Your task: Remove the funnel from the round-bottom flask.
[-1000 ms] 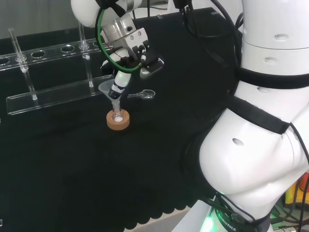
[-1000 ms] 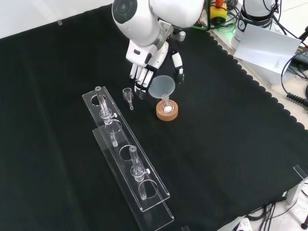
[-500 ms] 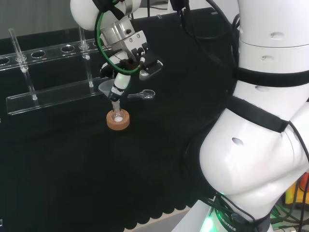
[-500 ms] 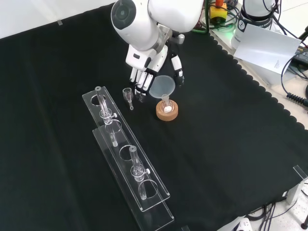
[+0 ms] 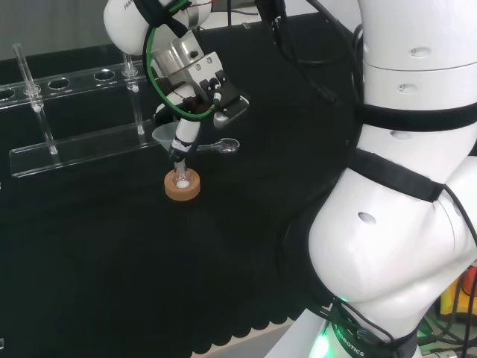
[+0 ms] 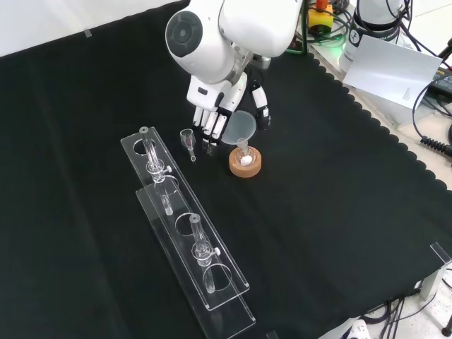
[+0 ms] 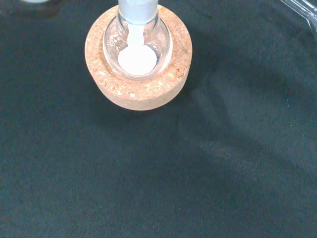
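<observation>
Cork is showing as a ring stand (image 6: 244, 164) near the middle of the cloth in the front view, and the round-bottom flask (image 7: 137, 47) is sitting in it with some white matter at its bottom. Its neck is pointing straight up, and the funnel (image 6: 240, 128) is standing in that neck, bowl uppermost, so the long axis for any lift is running vertically. The hand (image 6: 220, 106) is hanging just beyond and to the left of the bowl in the front view, fingers (image 6: 212, 126) pointing down on the bowl's left, the thumb on its right. The fingers are lying straight and apart, bracketing the rim; whether they are touching it I cannot tell.
</observation>
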`<act>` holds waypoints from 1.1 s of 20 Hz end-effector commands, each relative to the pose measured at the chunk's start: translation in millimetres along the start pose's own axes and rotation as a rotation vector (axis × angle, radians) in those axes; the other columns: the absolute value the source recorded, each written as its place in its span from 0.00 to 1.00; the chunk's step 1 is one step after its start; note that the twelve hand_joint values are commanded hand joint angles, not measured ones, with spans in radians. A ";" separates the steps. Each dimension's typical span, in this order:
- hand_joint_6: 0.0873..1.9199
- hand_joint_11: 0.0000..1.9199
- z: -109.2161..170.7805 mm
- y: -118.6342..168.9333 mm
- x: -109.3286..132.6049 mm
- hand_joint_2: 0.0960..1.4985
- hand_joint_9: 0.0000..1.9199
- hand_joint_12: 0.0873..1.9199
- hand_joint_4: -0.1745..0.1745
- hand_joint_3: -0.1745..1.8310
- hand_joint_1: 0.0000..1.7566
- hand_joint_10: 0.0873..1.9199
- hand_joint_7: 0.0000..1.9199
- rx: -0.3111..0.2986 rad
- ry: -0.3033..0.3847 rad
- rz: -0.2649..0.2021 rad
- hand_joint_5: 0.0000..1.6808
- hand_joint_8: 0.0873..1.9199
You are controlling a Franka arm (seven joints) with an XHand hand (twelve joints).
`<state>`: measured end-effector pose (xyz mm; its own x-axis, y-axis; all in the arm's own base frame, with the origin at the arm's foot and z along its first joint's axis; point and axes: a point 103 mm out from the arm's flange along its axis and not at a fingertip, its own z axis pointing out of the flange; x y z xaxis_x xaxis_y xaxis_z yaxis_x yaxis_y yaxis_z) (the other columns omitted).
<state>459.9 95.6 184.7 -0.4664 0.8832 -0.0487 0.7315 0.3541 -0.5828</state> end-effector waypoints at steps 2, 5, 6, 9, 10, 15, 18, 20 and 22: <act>0.00 0.19 -0.8 0.0 0.9 0.45 0.31 0.68 0.27 0.21 0.36 0.28 0.11 -0.003 -0.013 -0.003 0.12 0.32; 0.00 0.21 -0.1 0.7 2.5 0.45 0.37 0.67 0.32 0.23 0.38 0.25 0.20 -0.004 -0.033 0.001 0.19 0.31; 0.00 0.22 0.1 0.9 2.8 0.45 0.39 0.67 0.34 0.24 0.39 0.25 0.22 -0.007 -0.041 0.005 0.22 0.31; 0.02 0.25 0.1 0.7 3.1 0.44 0.45 0.65 0.44 0.26 0.41 0.22 0.30 -0.025 -0.069 0.021 0.34 0.29; 0.05 0.27 -0.4 0.1 3.2 0.45 0.47 0.64 0.46 0.27 0.42 0.21 0.32 -0.031 -0.076 0.025 0.37 0.29; 0.25 0.32 -10.3 -6.1 0.8 0.44 0.52 0.61 0.50 0.29 0.44 0.17 0.36 -0.060 -0.090 0.036 0.36 0.28; 0.28 0.33 -20.8 -12.4 -0.9 0.45 0.52 0.60 0.50 0.30 0.44 0.17 0.37 -0.077 -0.089 0.042 0.37 0.28; 0.29 0.33 -28.5 -17.2 -1.1 0.44 0.53 0.60 0.50 0.30 0.44 0.16 0.37 -0.090 -0.092 0.043 0.36 0.28; 0.30 0.33 -35.0 -21.6 -1.0 0.44 0.53 0.60 0.50 0.30 0.44 0.16 0.37 -0.100 -0.098 0.047 0.36 0.28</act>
<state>462.6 97.7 210.6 -0.4755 0.8676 -0.1454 0.7863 0.3450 -0.5125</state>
